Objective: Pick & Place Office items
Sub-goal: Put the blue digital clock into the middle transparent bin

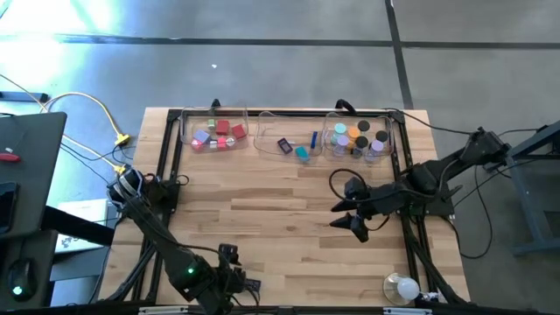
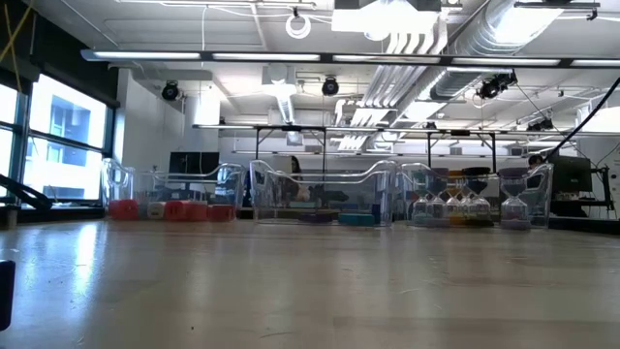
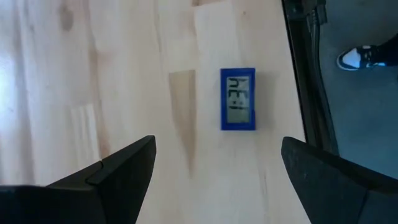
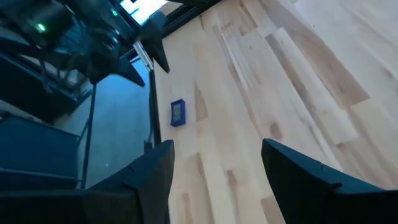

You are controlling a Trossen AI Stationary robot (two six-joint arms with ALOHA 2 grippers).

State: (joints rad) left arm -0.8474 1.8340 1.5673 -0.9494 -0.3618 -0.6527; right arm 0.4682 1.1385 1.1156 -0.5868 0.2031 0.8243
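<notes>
Three trays [image 1: 278, 140] stand side by side along the table's [image 1: 280, 227] far edge, office items [image 1: 359, 140] inside them. A small clock [image 3: 238, 99] lies near the front edge.

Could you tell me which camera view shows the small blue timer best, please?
The left wrist view: the timer lies flat on the table, display facing the camera. The right wrist view shows it small and farther off; I cannot find it in the high or low views.

Bright overhead lamps [image 2: 407, 39], floor glare [image 1: 52, 22], soft wrist-view blur.
</notes>
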